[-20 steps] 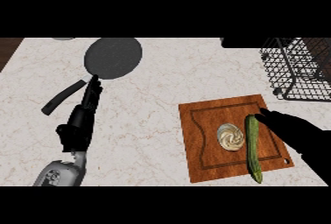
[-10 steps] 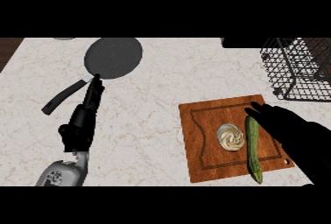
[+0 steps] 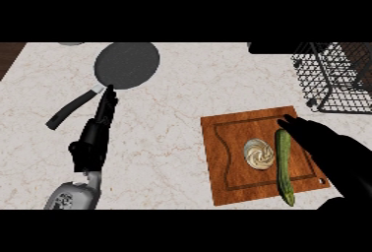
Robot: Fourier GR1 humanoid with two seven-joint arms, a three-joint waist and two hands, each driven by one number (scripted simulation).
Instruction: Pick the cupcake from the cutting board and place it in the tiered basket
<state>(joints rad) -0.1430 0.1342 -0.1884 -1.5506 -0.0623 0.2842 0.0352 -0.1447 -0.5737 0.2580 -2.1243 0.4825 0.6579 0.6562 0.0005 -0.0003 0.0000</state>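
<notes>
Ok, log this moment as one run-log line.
phase: approach | cupcake: on cutting board, ungrasped | right hand: open, beside cucumber | left hand: open, resting | tiered basket: upper right

Cupcake (image 3: 259, 153) on cutting board (image 3: 232, 182), cucumber (image 3: 284, 167) beside.

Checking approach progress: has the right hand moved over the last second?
Yes. The right hand has crept up the cutting board, toward its far edge, beside the cucumber.
</notes>
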